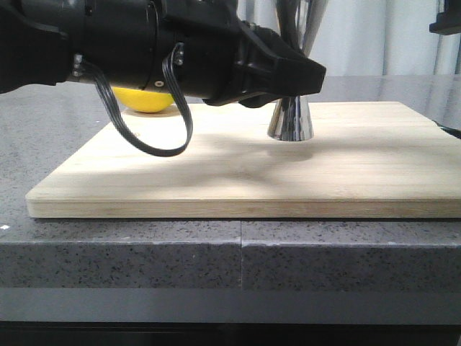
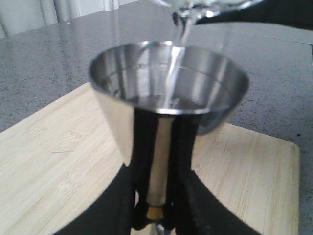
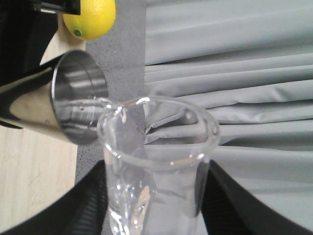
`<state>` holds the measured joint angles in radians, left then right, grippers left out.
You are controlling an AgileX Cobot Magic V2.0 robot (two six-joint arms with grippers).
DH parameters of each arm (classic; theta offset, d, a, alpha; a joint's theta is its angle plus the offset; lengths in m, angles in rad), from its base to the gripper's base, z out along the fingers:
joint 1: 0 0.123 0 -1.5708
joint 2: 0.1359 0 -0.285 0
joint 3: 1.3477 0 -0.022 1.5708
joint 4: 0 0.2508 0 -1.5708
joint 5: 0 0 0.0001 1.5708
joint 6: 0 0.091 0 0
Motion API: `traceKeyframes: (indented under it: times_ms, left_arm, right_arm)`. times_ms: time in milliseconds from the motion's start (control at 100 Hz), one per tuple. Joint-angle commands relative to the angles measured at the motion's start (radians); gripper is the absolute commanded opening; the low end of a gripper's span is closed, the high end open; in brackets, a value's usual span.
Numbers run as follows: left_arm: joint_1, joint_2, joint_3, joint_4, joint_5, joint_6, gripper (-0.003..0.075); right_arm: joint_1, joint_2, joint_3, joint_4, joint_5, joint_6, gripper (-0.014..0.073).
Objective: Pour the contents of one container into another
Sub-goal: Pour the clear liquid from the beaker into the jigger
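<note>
Over board — left fingers pinching jigger, right fingers around tilted beaker — jigger top hidden frontally.

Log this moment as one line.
phase: pouring | right gripper: tilting beaker | left gripper: steadying jigger | stream entering cup

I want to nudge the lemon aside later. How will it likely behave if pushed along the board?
The lemon looks rounded and smooth, so it would probably roll rather than slide on the flat wooden board. It sits near the board's far edge, so a push away from the robot might send it off onto the counter. It looks firm, unlikely to squash.
</note>
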<state>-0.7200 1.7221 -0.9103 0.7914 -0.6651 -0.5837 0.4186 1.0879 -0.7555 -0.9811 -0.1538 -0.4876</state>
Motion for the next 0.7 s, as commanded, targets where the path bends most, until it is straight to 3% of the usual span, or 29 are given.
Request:
traceKeyframes:
  times_ms: [0, 690]
  left_arm:
    - [-0.001, -0.054, -0.032, -0.028, -0.079, -0.012, -0.0021]
    - [-0.001, -0.054, -0.032, -0.007, -0.079, -0.023, -0.0021]
  right_arm:
    - [0.0, -0.026, -0.039, -0.008, -0.051, -0.004, 0.0295]
    - [0.0, -0.026, -0.039, -0.072, -0.051, -0.004, 0.0295]
